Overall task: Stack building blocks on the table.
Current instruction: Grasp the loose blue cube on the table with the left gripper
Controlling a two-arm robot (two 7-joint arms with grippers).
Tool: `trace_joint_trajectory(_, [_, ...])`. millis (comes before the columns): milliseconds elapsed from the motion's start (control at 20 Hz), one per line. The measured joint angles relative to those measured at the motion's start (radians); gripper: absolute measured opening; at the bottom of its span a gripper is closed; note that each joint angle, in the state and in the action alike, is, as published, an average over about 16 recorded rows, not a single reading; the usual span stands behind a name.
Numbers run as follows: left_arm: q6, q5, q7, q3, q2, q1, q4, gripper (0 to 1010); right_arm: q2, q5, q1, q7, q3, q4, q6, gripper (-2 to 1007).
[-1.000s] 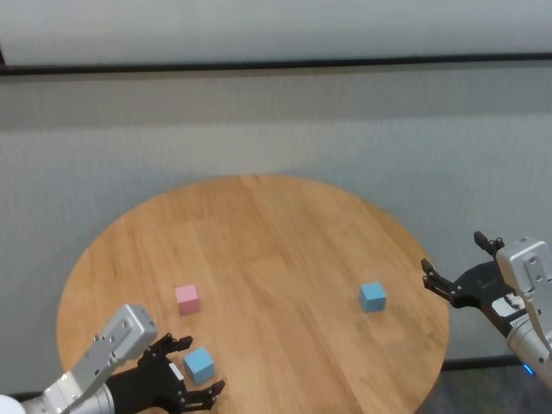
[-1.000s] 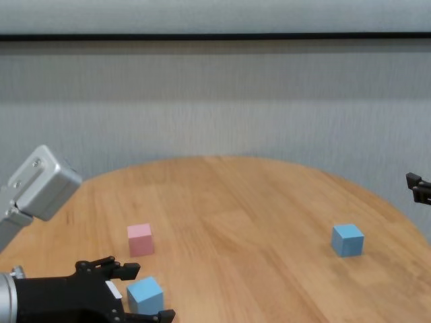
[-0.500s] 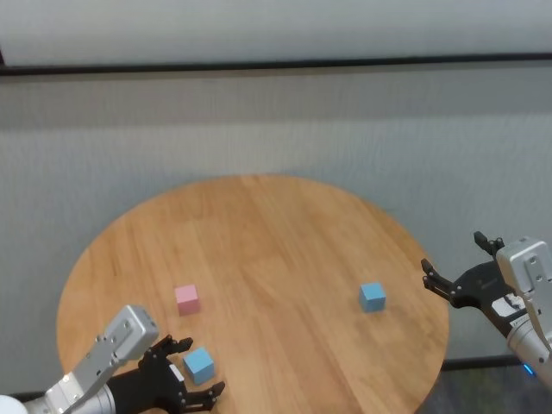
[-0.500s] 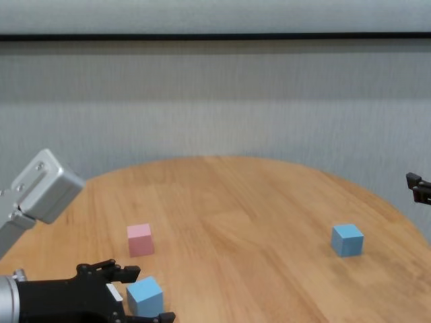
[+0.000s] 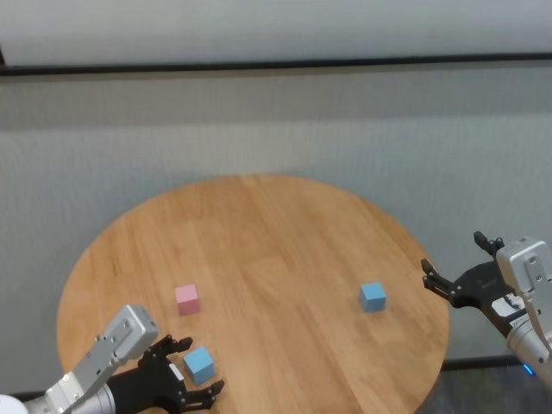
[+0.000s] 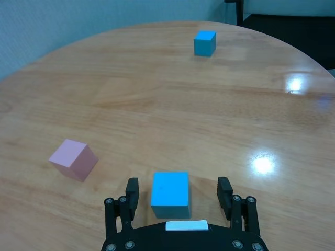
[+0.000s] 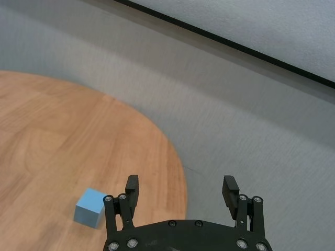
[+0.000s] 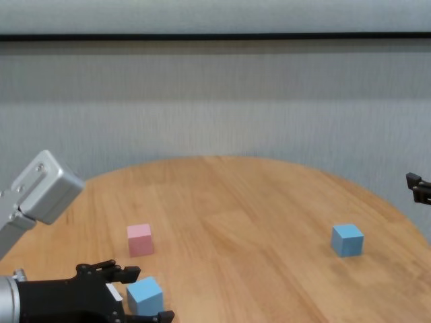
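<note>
A light blue block (image 5: 199,364) (image 6: 170,194) (image 8: 145,296) rests on the round wooden table (image 5: 276,241) near its front left edge. My left gripper (image 5: 195,369) (image 6: 178,192) (image 8: 147,293) is open around it, one finger on each side with gaps. A pale pink block (image 5: 187,298) (image 6: 73,159) (image 8: 140,239) sits just beyond it. The second light blue block (image 5: 373,296) (image 6: 204,43) (image 7: 90,207) (image 8: 347,239) stands at the right. My right gripper (image 5: 455,269) (image 7: 181,189) is open and empty, off the table's right edge.
A grey wall rises behind the table (image 8: 215,108). The table's middle and far half hold no objects. The table edge curves close to the right gripper (image 7: 178,167).
My left gripper has lowered slightly around the near blue block. The blocks and the right arm have not moved.
</note>
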Motion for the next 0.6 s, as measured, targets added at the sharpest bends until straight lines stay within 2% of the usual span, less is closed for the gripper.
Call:
trace_joint_trajectory(300, [-0.003,0.003,0.001,0.0,-0.001,-0.001,0.004,842,0.0,0.0,0.0,0.0,0.0,0.0,0.0,1005])
trace_joint_trajectory(600, [-0.004,0.006,0.002,0.0,-0.001,0.0,0.006,658,0.0,0.0,0.0,0.0,0.0,0.0,0.0,1005])
